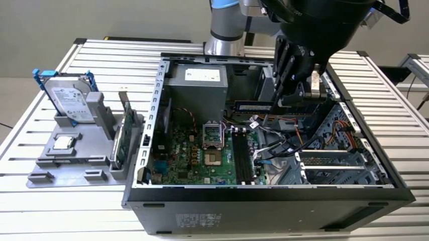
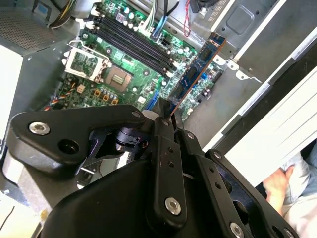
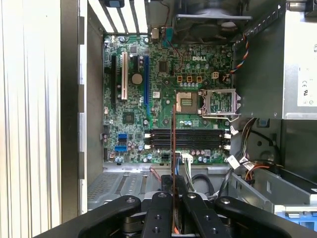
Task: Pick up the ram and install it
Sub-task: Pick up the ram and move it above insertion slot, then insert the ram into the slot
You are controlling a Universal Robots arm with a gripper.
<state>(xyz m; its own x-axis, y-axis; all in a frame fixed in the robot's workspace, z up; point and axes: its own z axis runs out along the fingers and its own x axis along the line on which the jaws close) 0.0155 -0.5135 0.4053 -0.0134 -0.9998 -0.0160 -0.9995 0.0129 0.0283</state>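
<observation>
- Over at the exterior view's left, a silver hard drive (image 1: 69, 102) with blue rails stands upright in a grey holder (image 1: 64, 168) on the slatted table (image 1: 60, 216).
- Just to its right, same holder, a green expansion card (image 1: 123, 134) stands on edge, right beside the wall of the computer case (image 1: 268, 208).
- Into the open case now: the green motherboard (image 1: 194, 153) lies flat on the floor of the case, with the grey power supply (image 1: 198, 89) behind it towards the upper middle of the frame.
- The black memory slots (image 1: 242, 156) run along the board's right edge; in the first wrist view they (image 3: 188, 140) sit beside the metal processor socket (image 3: 218, 101).
- And there's the ram (image 1: 253, 106)! It hangs level in the air above the board, well apart from the slots, just right of the power supply.
- In the second wrist view the blue stick (image 2: 198, 69) juts out from the black fingers (image 2: 163, 148); in the first wrist view it (image 3: 173, 148) shows edge-on, a thin line crossing the slots.
- The gripper (image 1: 285, 100) reaches down from the upper right of the exterior view, jaws clamped tight on the middle of the ram, as seen in both wrist views (image 2: 166, 115) (image 3: 173, 187).
- Far right of the case, a metal drive cage (image 1: 335, 163) with orange and blue cables.
</observation>
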